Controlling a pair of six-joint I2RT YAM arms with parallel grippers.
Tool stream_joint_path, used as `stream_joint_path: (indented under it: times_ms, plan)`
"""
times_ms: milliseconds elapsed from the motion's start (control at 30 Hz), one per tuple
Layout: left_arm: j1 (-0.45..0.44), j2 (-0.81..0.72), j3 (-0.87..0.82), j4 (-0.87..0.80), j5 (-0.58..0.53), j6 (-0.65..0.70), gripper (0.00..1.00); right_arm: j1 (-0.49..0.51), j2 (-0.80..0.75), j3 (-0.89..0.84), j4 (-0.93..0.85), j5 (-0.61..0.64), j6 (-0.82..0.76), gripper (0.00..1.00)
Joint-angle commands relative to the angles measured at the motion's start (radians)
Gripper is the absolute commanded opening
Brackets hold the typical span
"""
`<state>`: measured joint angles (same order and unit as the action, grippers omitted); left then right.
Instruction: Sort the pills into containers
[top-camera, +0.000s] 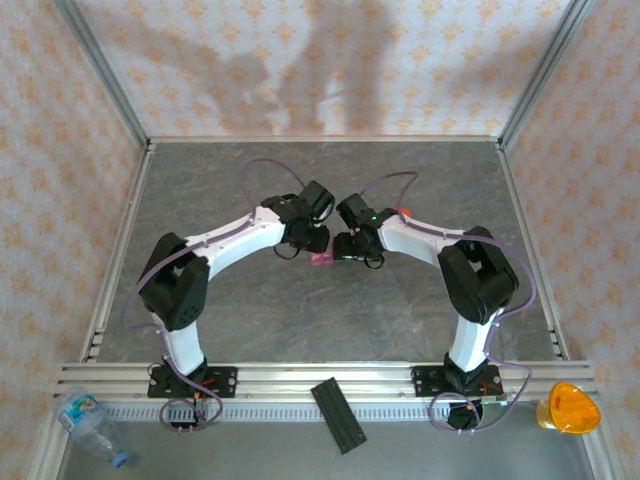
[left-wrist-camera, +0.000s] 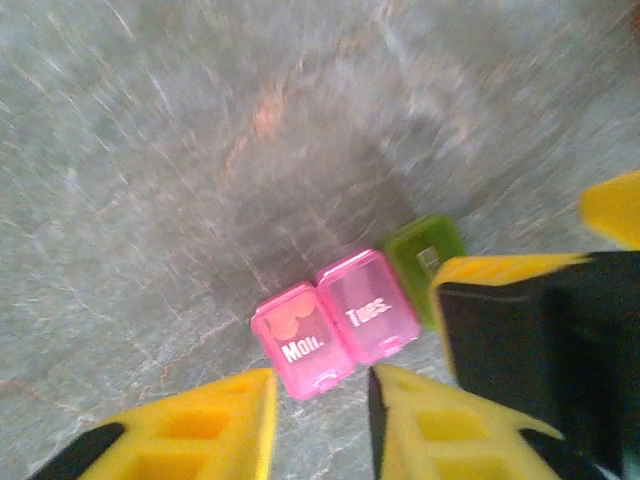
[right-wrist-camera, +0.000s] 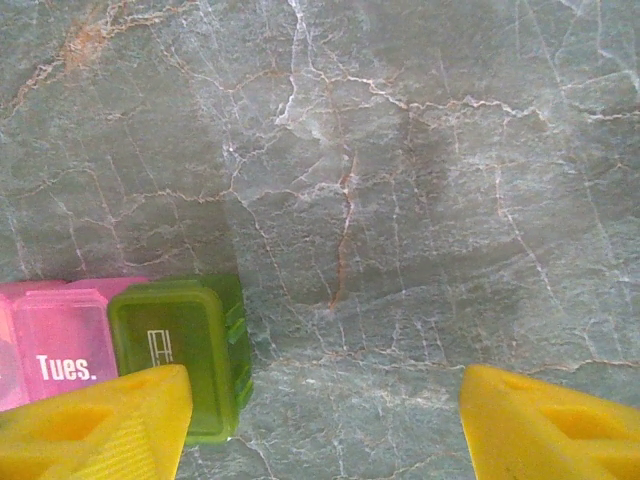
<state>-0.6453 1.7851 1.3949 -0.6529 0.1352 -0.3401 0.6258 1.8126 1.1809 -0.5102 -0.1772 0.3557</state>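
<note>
Your grey, veined table (top-camera: 300, 320) carries everything. Two white-and-black arms bend inward over it, the left arm (top-camera: 225, 243) and the right arm (top-camera: 425, 240), and their wrists almost meet near the table's middle.

Your left gripper (left-wrist-camera: 322, 372) has its yellow fingers parted with nothing between them. The gap sits just at the near edge of the containers (left-wrist-camera: 355, 320). Your right gripper (right-wrist-camera: 325, 372) is spread wide, with bare table showing in the gap. In its wrist view, one finger overlaps the near edge of the row.

The containers lie on the table between the two wrists. You can count three small cubes joined in one row, two translucent pink and one dark green, all with lids down.

- **Mon. box (left-wrist-camera: 300, 340):** pink with white lettering. Darker rounded shapes show through its lid, but you cannot tell what they are.
- **Tues. box (left-wrist-camera: 368, 315):** pink, with nothing distinct showing inside.
- **Green box (left-wrist-camera: 425, 250):** it ends the row beside Tues. and bears a small white mark. It is too dark to see into.
</note>
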Motion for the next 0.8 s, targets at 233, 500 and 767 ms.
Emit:
stream_joint_path:
  times_ms: [233, 500, 767]
  plan:
    - [0.042, -0.268, -0.053, 0.043, -0.211, 0.023, 0.78, 0.0, -0.103, 0.157, -0.132, 0.043, -0.037, 0.72]
    - [0.074, -0.419, -0.134, 0.131, -0.442, 0.074, 1.0, -0.077, -0.246, 0.351, -0.217, 0.064, -0.056, 0.77]
    - [0.093, -0.616, -0.462, 0.619, -0.649, 0.344, 1.0, -0.282, -0.394, 0.371, -0.188, 0.168, -0.063, 0.87]
